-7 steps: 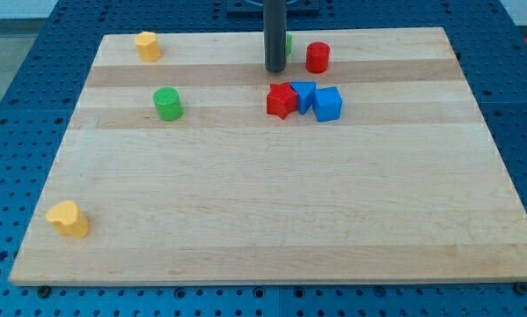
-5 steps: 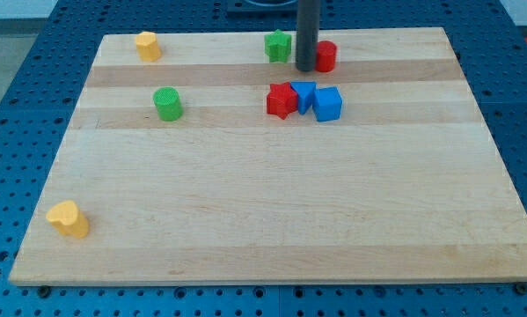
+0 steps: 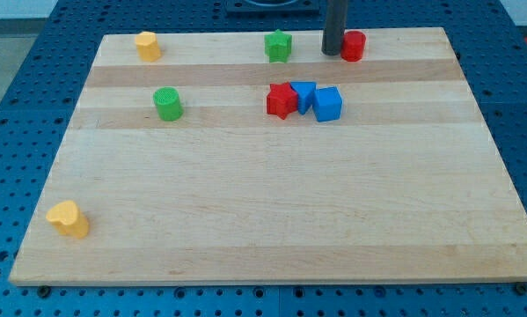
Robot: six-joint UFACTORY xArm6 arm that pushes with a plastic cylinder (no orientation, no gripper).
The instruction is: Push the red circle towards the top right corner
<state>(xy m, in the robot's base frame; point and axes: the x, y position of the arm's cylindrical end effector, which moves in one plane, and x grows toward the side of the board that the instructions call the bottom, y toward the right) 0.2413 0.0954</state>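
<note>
- My tip [image 3: 333, 53] is only a bare rod and holds nothing.
- The red circle [image 3: 354, 45] sits right against my tip, on its right side, near the board's [image 3: 245, 202] top edge.
- The green star [image 3: 279, 46] is off to my tip's left.

Blocks: two red [image 3: 353, 45], two blue [image 3: 328, 104], two green [image 3: 167, 104], two yellow [image 3: 68, 219].

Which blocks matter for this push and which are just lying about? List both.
In the job:
red circle
my tip, touching the circle's left side

Lying about:
green star
green circle
red star
two blue blocks
yellow block, top left
yellow heart
</note>
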